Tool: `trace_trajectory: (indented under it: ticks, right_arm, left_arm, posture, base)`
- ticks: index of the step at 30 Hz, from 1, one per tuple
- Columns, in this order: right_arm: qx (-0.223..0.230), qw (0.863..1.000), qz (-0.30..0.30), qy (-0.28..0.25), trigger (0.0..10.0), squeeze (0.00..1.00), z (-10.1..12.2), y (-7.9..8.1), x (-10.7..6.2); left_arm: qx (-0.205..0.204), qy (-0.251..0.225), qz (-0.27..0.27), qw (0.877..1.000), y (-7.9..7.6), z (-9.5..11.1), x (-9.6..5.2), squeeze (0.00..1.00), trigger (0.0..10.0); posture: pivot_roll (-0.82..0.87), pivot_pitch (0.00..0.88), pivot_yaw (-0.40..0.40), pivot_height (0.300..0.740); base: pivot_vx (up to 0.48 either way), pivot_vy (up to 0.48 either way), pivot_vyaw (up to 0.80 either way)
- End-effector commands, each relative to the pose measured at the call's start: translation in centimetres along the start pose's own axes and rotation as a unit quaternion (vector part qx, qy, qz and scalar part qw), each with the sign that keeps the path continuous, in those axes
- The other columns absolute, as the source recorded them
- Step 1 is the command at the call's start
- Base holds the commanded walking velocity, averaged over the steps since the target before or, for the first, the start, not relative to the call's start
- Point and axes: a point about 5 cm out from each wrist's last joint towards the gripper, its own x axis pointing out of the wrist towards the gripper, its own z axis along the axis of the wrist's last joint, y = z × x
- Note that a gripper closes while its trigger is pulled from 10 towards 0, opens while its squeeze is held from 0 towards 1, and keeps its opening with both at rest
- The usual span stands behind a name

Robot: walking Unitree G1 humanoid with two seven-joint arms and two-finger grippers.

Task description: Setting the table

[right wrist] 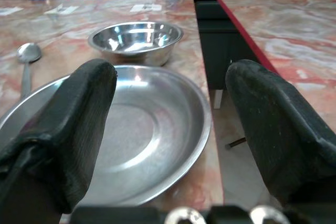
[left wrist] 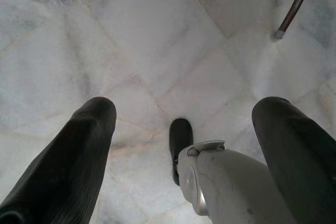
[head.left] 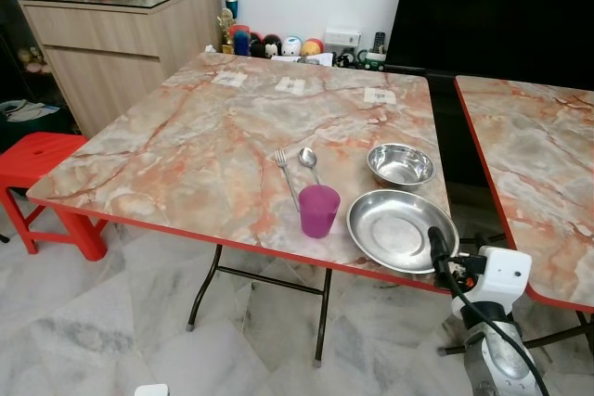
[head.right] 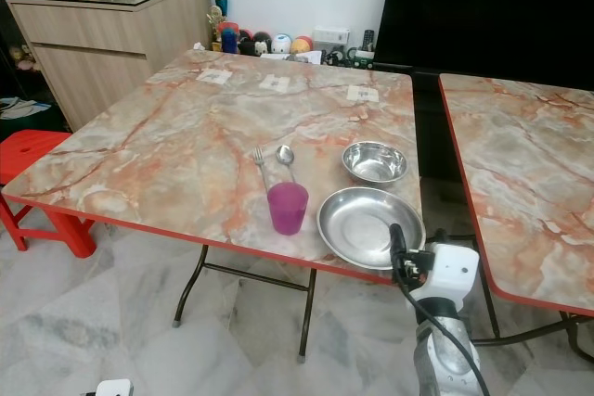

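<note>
Lower right of the left eye view: right gripper (head.left: 436, 246) sits at the near rim of the steel plate (head.left: 394, 224), empty, fingers parted. Looks like a place setting grouped at the marble table's (head.left: 186, 136) near edge: purple cup (head.left: 318, 210) left of the plate, fork (head.left: 286, 173) and spoon (head.left: 309, 160) behind the cup, small steel bowl (head.left: 401, 164) behind the plate.

Right eye view: same layout, red stool (head.right: 37, 183) at the left edge.

Left wrist view: left gripper (left wrist: 184, 145) spread, empty, over floor tiles (left wrist: 157, 35); idle arm.

Right wrist view: both fingers (right wrist: 73, 129) straddle the plate rim, gripping nothing; probably lined up to nudge or regrasp it.
</note>
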Motion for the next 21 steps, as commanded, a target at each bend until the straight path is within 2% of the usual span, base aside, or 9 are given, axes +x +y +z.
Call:
trace_trajectory:
  ticks: [1,13,21]
  right_arm:
    - [0.005,1.0,-0.005,-0.003,10.0,0.0,0.2,0.2,0.4]
    - [0.024,1.0,-0.012,-0.01,10.0,0.0,0.5,0.9,0.9]
    - [0.027,1.0,-0.007,-0.012,10.0,0.0,0.7,1.5,1.3]
  left_arm:
    - [-0.003,0.017,0.001,1.0,0.2,-0.8,-0.2,0.0,10.0]
    - [-0.002,0.015,0.002,1.0,0.5,-0.7,-0.2,0.0,10.0]
    - [-0.002,0.017,0.0,1.0,0.4,-0.9,-0.3,0.0,10.0]
  posture:
    - [0.01,0.035,-0.034,0.74]
    - [0.01,0.088,-0.036,0.74]
    - [0.01,0.109,-0.043,0.74]
  base:
    - [0.0,0.0,0.0]
    - [0.0,0.0,0.0]
    - [0.265,0.0,0.0]
